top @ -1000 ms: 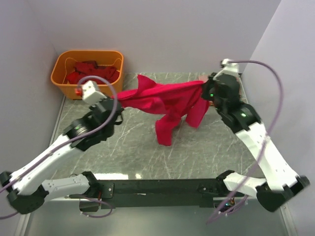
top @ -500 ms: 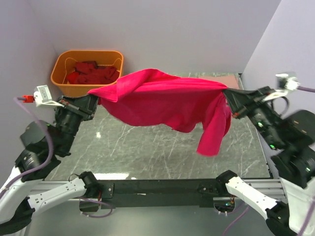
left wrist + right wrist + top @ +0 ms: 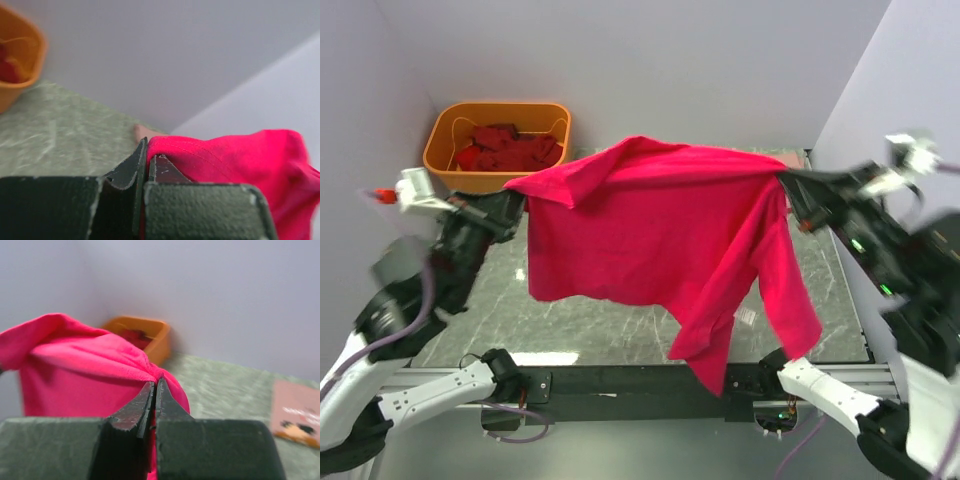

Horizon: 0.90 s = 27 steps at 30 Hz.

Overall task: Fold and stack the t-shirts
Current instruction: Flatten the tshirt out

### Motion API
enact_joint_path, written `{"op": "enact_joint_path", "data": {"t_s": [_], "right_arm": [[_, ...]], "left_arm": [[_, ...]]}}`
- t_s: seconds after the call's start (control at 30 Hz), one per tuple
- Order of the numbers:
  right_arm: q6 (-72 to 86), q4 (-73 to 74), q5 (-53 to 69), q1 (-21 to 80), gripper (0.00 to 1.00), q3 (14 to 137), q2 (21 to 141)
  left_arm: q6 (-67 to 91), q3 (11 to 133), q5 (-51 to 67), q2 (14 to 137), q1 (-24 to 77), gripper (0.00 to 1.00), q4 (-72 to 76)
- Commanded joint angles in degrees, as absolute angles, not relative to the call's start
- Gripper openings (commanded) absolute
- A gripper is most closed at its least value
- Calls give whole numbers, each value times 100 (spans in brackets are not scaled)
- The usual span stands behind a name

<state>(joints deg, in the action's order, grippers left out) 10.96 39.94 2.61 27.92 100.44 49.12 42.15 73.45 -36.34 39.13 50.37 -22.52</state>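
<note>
The left fingers (image 3: 517,203) are clenched on one top corner of the crimson-pink t-shirt (image 3: 660,235), which hangs spread in the air over the counter (image 3: 580,320), its long axis running straight across to the right fingers (image 3: 788,190), pinched shut on the other corner. Hem and a sleeve point down toward the near edge; neither arm looks nearer.

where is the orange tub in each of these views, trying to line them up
top external: orange tub upper left, in the far corner.
left wrist: tub at the top left edge, blurred and cut off.
right wrist: tub near the middle, just beyond the raised cloth.
shared landmark: the crimson-pink t-shirt, seen in all three.
</note>
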Motion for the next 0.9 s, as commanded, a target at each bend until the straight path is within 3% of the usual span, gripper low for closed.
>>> {"op": "enact_joint_path", "data": {"t_s": [0.0, 0.03, 0.1, 0.17, 0.23, 0.27, 0.3, 0.37, 0.4, 0.53, 0.6, 0.63, 0.87], "right_arm": [[520, 3569, -1115, 2628, 0, 9906, 5694], [458, 3516, -1099, 2541, 0, 9836, 5869], [325, 3254, -22, 1883, 0, 9581, 6502], [273, 3016, 1154, 1347, 0, 9318, 7283], [115, 2787, 1230, 1353, 3, 9264, 8246], [-112, 2760, 1361, 1362, 12, 9377, 8610], [-132, 2681, 1449, 1371, 30, 9482, 8961], [-63, 2567, 1354, 1389, 42, 9920, 9978], [-9, 2653, 1145, 1389, 48, 10149, 10298], [422, 3296, 669, 1546, 56, 11013, 11127], [597, 3016, 309, 1660, 70, 10435, 10839], [632, 2884, 12, 1774, 83, 10146, 10419], [2359, 1655, -472, 1863, 89, 6915, 8229]], "left_arm": [[4928, 7260, -5833, 4577, 4931, 1, -3109], [5235, 7268, -6393, 4997, 4905, 1, -3416], [6018, 7251, -6356, 5447, 4381, 5, -4304], [5786, 7033, -4824, 6010, 3529, 4, -4194], [5529, 6400, -3670, 6535, 2394, 8, -3351], [5433, 6251, -3047, 6730, 2208, 29, -3192], [5449, 6127, -3024, 6933, 2102, 50, -3025], [5450, 6204, -3137, 7452, 2066, 99, -2962], [5458, 6283, -3146, 7601, 2013, 99, -3014], [5484, 6644, -3112, 8024, 1951, 99, -3260], [5467, 6513, -3024, 7981, 1951, 99, -3208], [5449, 6417, -2954, 7911, 1951, 99, -3138], [5625, 5004, -2049, 7199, 1951, 100, -2857]]}}
